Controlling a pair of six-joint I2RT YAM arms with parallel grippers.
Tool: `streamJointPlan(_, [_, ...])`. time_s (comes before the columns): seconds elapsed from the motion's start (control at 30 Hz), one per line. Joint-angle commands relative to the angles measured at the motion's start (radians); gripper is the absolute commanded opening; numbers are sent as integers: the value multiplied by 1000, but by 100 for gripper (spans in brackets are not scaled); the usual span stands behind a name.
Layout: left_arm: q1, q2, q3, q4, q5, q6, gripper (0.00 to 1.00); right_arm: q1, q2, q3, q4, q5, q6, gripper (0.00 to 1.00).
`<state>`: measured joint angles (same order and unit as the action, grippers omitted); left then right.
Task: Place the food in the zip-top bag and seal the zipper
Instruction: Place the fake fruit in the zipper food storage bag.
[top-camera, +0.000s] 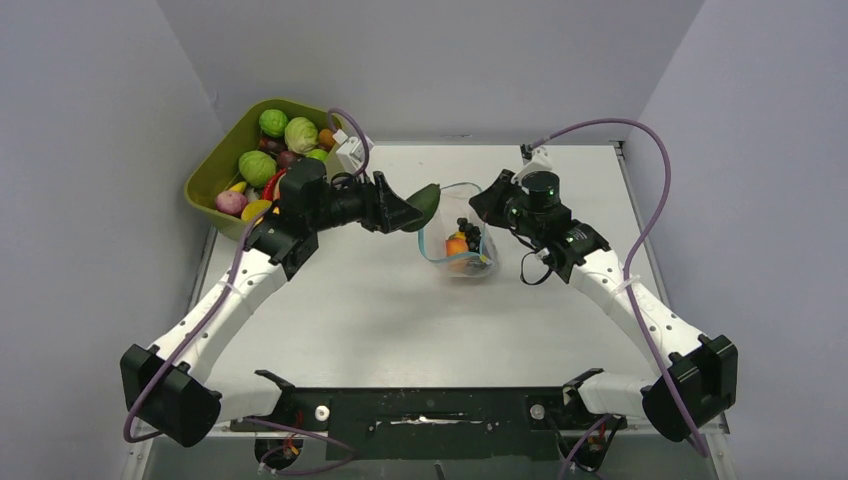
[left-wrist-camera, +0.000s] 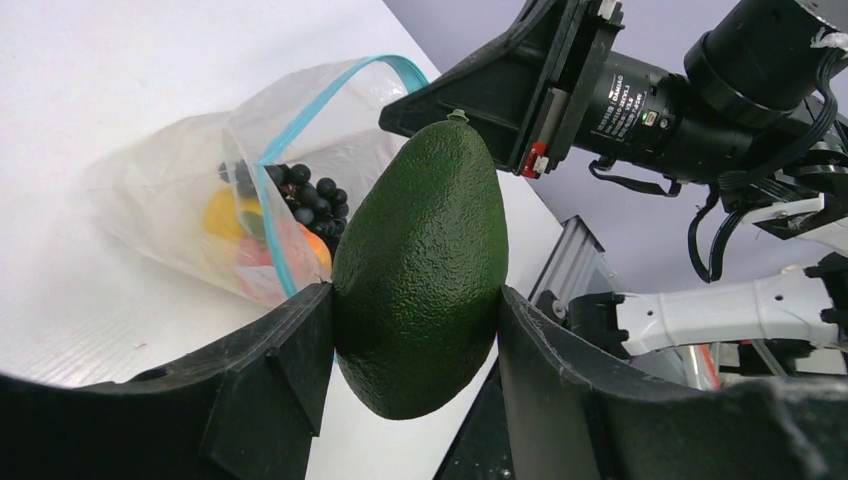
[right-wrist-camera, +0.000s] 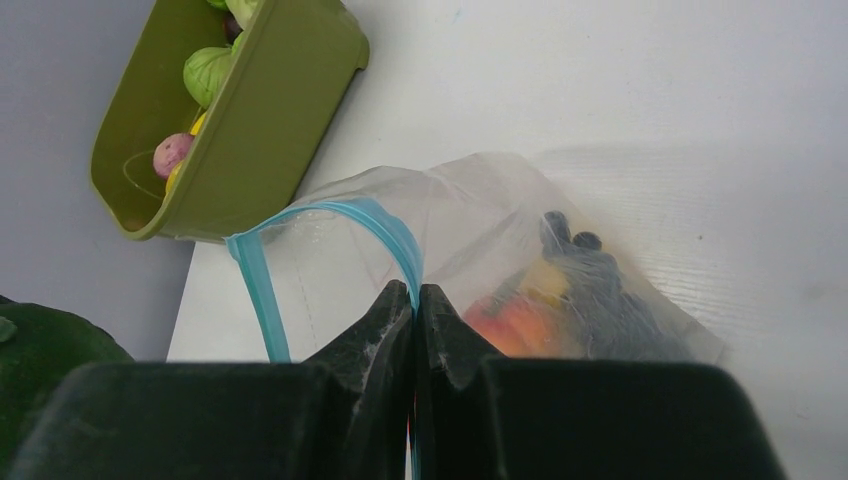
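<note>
My left gripper (top-camera: 412, 212) (left-wrist-camera: 415, 330) is shut on a dark green toy avocado (top-camera: 424, 200) (left-wrist-camera: 420, 270) and holds it just left of the zip-top bag (top-camera: 462, 245) (left-wrist-camera: 190, 220). The bag's mouth is open, and its teal-blue zipper (left-wrist-camera: 285, 150) (right-wrist-camera: 330, 212) curves round the opening. Inside lie an orange fruit (top-camera: 456, 246), a dark grape bunch (left-wrist-camera: 305, 195) (right-wrist-camera: 590, 275) and a yellow piece. My right gripper (top-camera: 487, 210) (right-wrist-camera: 415, 295) is shut on the zipper strip at the bag's right side and holds the mouth up.
The olive-green tub (top-camera: 205, 180) (right-wrist-camera: 260, 130) stands at the back left with several toy fruits and vegetables, such as green cabbages (top-camera: 300, 135). Grey walls close in the white table (top-camera: 400, 310) on three sides.
</note>
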<state>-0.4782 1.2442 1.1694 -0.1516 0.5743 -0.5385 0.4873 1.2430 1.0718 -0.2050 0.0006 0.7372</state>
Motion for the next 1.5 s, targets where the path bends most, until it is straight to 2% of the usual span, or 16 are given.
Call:
streamJointPlan(0.0, [-26, 9, -28, 152, 5, -85, 24, 15, -7, 74, 48, 13, 7, 0])
streamJointPlan(0.23, [-62, 96, -28, 175, -36, -131, 24, 21, -14, 61, 77, -2, 40, 0])
streamJointPlan(0.77, [-111, 247, 65, -26, -296, -49, 23, 68, -1, 43, 118, -16, 32, 0])
streamJointPlan(0.83, [-114, 255, 65, -29, -330, -46, 27, 73, 6, 46, 122, -18, 29, 0])
streamJointPlan(1.07, [-122, 256, 70, -35, -342, -28, 53, 75, 14, 43, 122, -10, 21, 0])
streamJointPlan(1.13, [-124, 241, 78, -47, -338, -15, 64, 74, 13, 42, 119, -1, 17, 0])
streamJointPlan(1.2, [-124, 225, 86, -59, -333, -1, 71, 73, 13, 40, 117, 0, 11, 0])
streamJointPlan(1.47, [-123, 108, 75, -96, -430, 27, 72, 66, 12, 37, 109, 4, -1, 0])
